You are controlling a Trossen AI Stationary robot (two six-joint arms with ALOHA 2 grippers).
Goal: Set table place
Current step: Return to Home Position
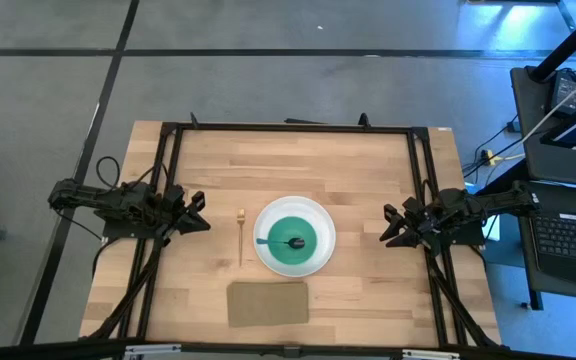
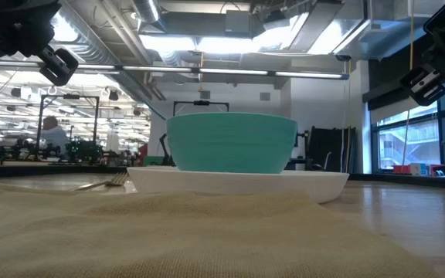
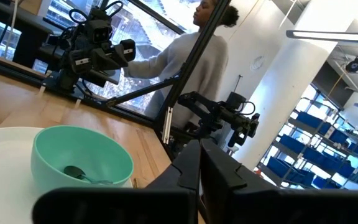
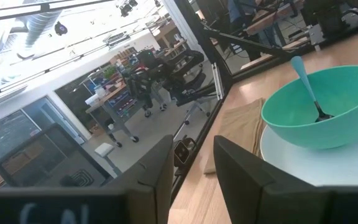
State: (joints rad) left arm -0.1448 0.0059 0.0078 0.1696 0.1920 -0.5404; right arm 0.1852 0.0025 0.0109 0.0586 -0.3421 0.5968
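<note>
A round white plate lies on the wooden table, a little in front of its middle. A teal-green bowl stands on the plate. A small spoon with a dark head rests inside the bowl, its pale blue handle leaning on the rim. A thin pale fork lies flat on the table just left of the plate. My left gripper hovers shut and empty left of the fork. My right gripper hovers open and empty right of the plate.
A tan rectangular mat lies near the front edge, in front of the plate. A black metal frame edges the tabletop. A person in a grey top stands beyond the table's right side.
</note>
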